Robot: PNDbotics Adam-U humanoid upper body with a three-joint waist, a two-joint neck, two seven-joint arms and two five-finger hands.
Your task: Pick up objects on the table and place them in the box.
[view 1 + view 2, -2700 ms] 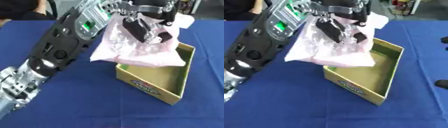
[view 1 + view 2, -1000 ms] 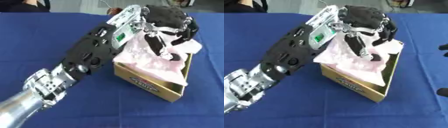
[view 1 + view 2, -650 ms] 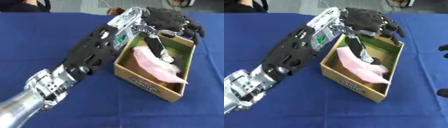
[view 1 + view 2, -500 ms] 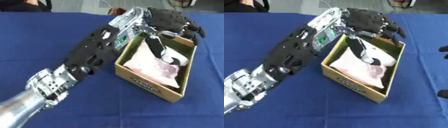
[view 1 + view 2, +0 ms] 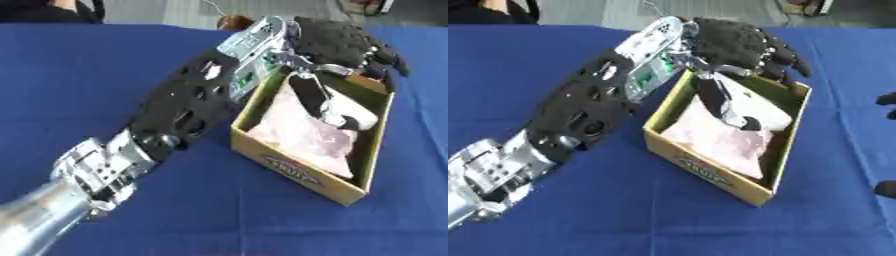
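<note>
A yellow-green cardboard box [image 5: 296,171] stands open on the blue table, right of centre. A soft pink plastic bag [image 5: 302,134] lies inside it, filling most of the floor. My left arm reaches in from the lower left, and its black left hand [image 5: 337,42] hovers over the box's far end. Its fingers are spread past the far rim and its thumb [image 5: 317,99] points down onto the bag without curling round it. Of my right hand only dark tips [image 5: 888,99] show at the right edge of the right eye view.
A blue cloth [image 5: 105,65] covers the table all round the box. My left forearm [image 5: 184,115] lies across the space left of the box. A dark figure [image 5: 48,10] sits at the far left edge.
The left hand carried the pink bag down from above the box and let it go. The bag has settled inside, and the fingers have spread over the far rim.
</note>
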